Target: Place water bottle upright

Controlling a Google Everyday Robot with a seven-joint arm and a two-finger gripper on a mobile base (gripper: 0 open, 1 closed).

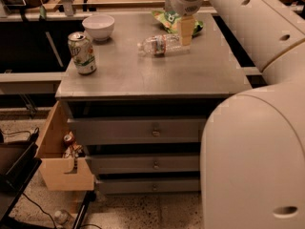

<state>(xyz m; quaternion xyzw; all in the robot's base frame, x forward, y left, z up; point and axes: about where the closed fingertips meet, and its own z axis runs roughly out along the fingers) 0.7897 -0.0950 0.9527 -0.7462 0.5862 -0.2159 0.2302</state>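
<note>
1. Water bottle (159, 45): a clear ribbed plastic bottle lying on its side on the grey tabletop (143, 78), towards the far right, with its long axis running left to right.
2. Gripper (186, 32): it hangs at the bottle's right end, touching it or somewhere above it. Whether it is spread or closed on the bottle cannot be told.
3. Snack bag (167, 18): green and crinkled, just behind the gripper.
4. Bowl (98, 26): white, at the far left corner, well apart from the bottle.
5. Soda can (82, 53): green and white, upright near the left edge.
6. Hazards (judged):
   - The round bottle may roll away if nudged off-centre.
   - A hold at one end may let the bottle swing or slip while it is being tipped up.
   - Thin plastic may buckle under pressure.
   - A tilted release would topple the bottle.
   - The wrist may drag the snack bag.
7. Writing: the can's mark appears to read "7UP". The bottle's pale label band and the bag's print are illegible.
</note>
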